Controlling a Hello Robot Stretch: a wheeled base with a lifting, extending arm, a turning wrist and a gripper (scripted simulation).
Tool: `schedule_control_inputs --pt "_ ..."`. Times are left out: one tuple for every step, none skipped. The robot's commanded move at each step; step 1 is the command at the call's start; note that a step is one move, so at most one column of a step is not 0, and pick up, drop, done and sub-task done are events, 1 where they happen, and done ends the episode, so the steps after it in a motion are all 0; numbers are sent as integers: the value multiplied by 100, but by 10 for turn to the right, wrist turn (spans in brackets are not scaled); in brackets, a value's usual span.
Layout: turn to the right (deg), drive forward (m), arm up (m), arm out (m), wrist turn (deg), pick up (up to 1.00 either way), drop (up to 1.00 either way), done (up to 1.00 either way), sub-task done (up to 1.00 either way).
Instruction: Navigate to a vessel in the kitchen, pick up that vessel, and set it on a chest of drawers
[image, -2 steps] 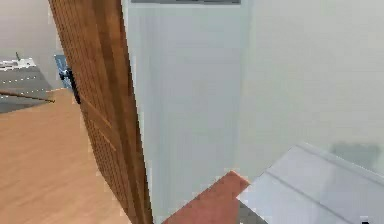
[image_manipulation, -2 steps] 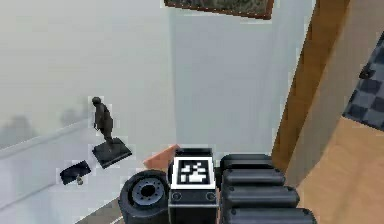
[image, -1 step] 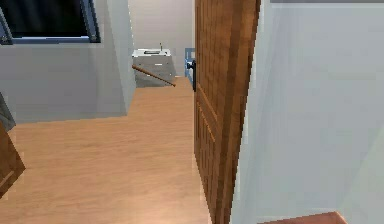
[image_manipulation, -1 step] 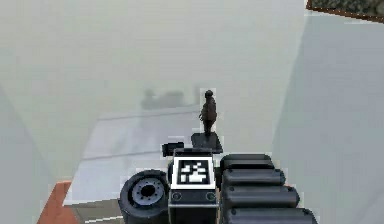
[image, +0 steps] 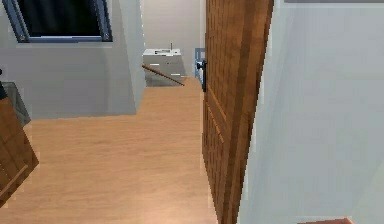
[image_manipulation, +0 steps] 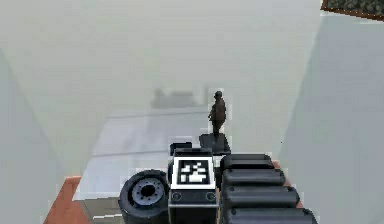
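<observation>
Hand (image_manipulation: 148, 196): dark body at the arm side view's bottom edge, left of the marker square (image_manipulation: 192, 171). Its far end cannot be made out, so finger state and load cannot be told. A dark figurine (image_manipulation: 217, 118) stands upright on the pale bench (image_manipulation: 130, 145) beyond the hand. The task's thing cannot be identified among these shapes.

Looking along a light wood floor (image: 110, 160) now, brown door (image: 232, 100) standing open right of centre, plain white wall (image: 320, 110) beside it. Dark window (image: 62, 18) up at the top left corner. White unit (image: 163, 62) far back. Wooden cabinet (image: 12, 150) at the left edge. Out sideways: pale slab (image_manipulation: 130, 140), small dark statue (image_manipulation: 217, 112) upright near its far edge.
</observation>
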Motion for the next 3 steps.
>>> schedule_control_inputs --pt "0 0 0 48 0 0 0 0 0" --pt "0 0 0 0 450 0 0 0 0" --pt "0 0 0 0 450 0 0 0 0"
